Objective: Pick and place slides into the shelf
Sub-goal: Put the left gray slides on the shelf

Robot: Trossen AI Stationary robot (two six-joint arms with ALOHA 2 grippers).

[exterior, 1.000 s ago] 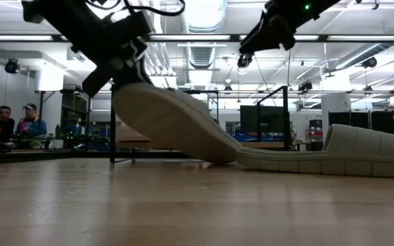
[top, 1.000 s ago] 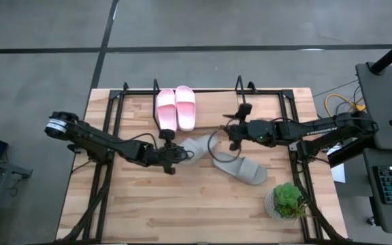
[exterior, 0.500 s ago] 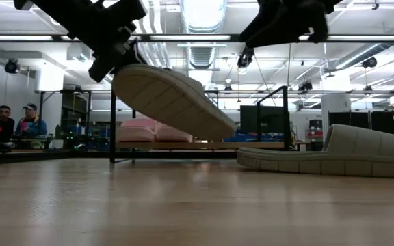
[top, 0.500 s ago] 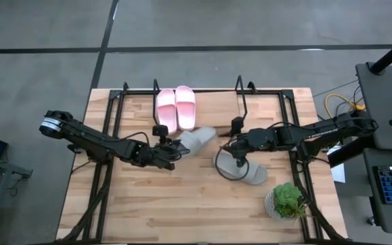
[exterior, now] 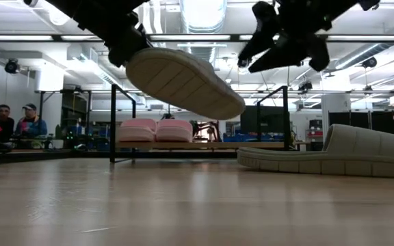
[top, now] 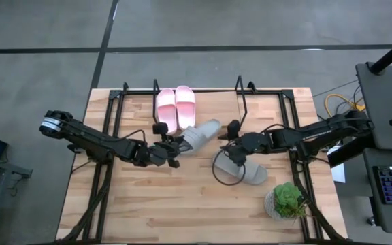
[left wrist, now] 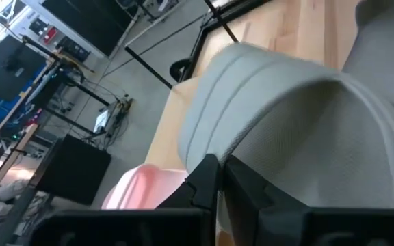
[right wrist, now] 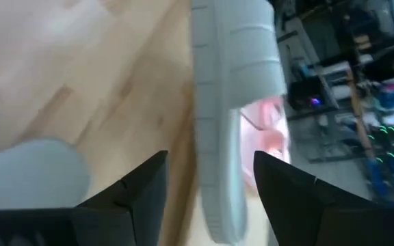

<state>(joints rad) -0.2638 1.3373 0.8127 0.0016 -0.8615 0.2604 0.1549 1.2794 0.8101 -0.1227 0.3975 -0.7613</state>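
Lifted clear of the desk since the earlier frame, the grey slide (top: 199, 133), clamped in the left end effector (top: 174, 145), hangs at frame centre near the shelf (top: 240, 87), while the right end effector (top: 234, 151) stands open.

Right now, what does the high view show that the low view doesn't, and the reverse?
Only the high view: the small green potted plant at the table's near right corner, and both arms' full reach.

Only the low view: the lifted grey rubber slide hangs clear of the table, ribbed sole showing, and people sit in the room behind.

Both: the two pale pink slides in the black wire shelf, the second grey slide lying flat, and the open right tool above it.
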